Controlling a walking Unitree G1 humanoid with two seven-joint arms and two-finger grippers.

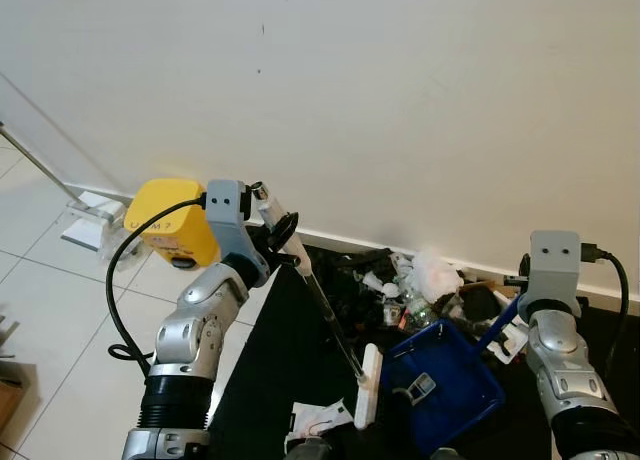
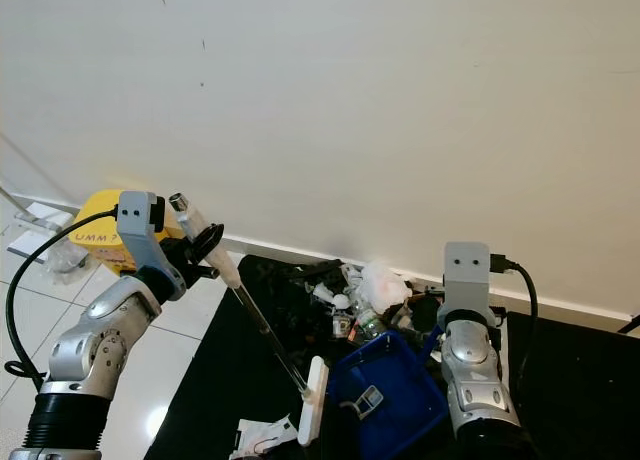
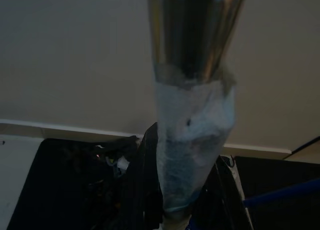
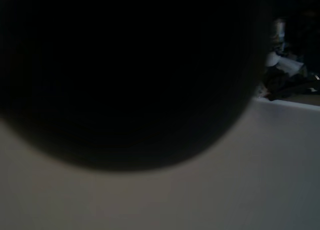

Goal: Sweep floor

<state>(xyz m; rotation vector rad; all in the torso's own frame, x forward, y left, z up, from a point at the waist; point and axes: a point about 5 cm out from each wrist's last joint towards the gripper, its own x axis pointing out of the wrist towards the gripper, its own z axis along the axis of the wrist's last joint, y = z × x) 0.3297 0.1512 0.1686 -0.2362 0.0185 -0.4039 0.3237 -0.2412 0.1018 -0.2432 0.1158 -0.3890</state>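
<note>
pale wall and white floor tiles frame your scene, with a black mat (image 1: 270, 370) laid against the skirting. take the blue dustpan (image 1: 440, 380) as your landmark: it sits on the mat with its mouth facing left and toward you. a heap of litter (image 1: 410, 285), wrappers, small bottles and a crumpled white bag, lies just beyond it against the skirting. the broom (image 1: 325, 310) slants down to the dustpan's left, its white head (image 1: 368, 384) touching or nearly touching the pan's left edge.

your left end effector (image 1: 285, 235) is closed around the taped upper part of the broom handle, well up and left of the dustpan. your right end effector sits to the dustpan's right by its blue handle (image 1: 500, 330); its fingers are hidden, so you cannot tell whether it grips.

you look to be mid-sweep, gathering litter into the pan. next, you would likely carry the broom left, away from the dustpan. a yellow device (image 1: 175, 220) stands far to the dustpan's left.
</note>
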